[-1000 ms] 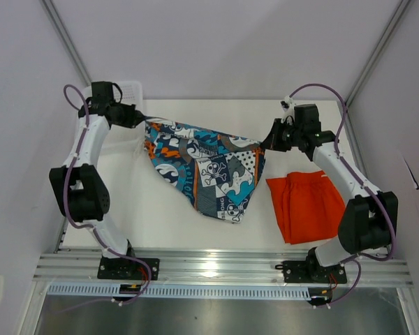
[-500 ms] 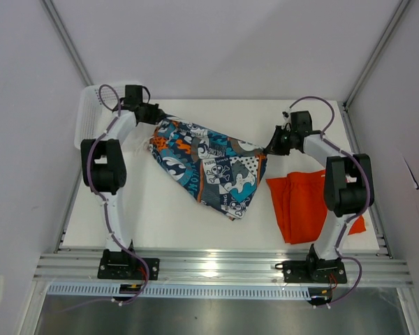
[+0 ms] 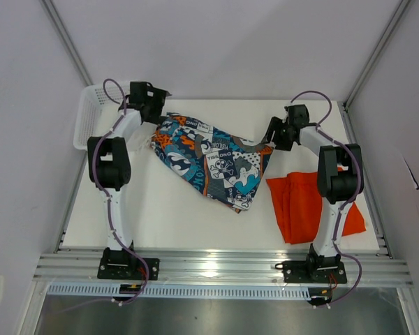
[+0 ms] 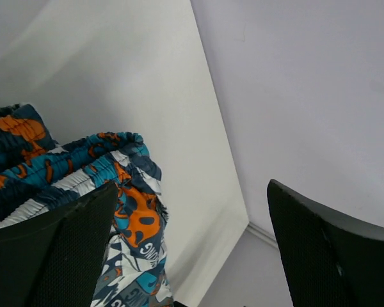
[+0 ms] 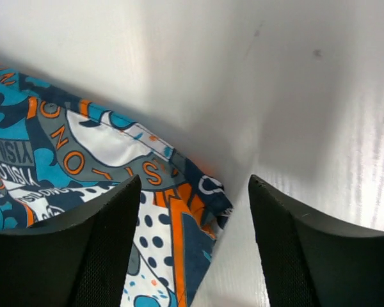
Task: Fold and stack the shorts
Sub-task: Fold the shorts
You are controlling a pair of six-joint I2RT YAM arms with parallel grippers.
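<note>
Item: patterned soft-fabric shorts (image 3: pixel 213 164), printed in blue, orange, white and black with skull emblems. They lie loosely spread and rumpled on the white table (image 3: pixel 160 216), slanting from far left to centre right, not yet folded. Handling, by judgement: light, limp and without stiffness, likely to sag and bunch when lifted. They are best taken at the thicker edges, the gathered elastic waistband (image 4: pixel 83 166) at one end and the leg hem corner (image 5: pixel 205 204) at the other. Position to jaws: the waistband lies on the table below the left gripper (image 4: pixel 191 195), whose jaws stand wide apart with bare table between them and nothing clamped. The hem corner lies in the gap of the right gripper (image 5: pixel 195 185), whose jaws are likewise apart and not closed on the cloth. Companion item: plain bright orange fabric shorts (image 3: pixel 311 206), lying flat on the right side of the table near the patterned pair, with no visible overlap. Surroundings: white plastic mesh basket (image 3: pixel 89 118) at the far left corner, beside the left arm.
</note>
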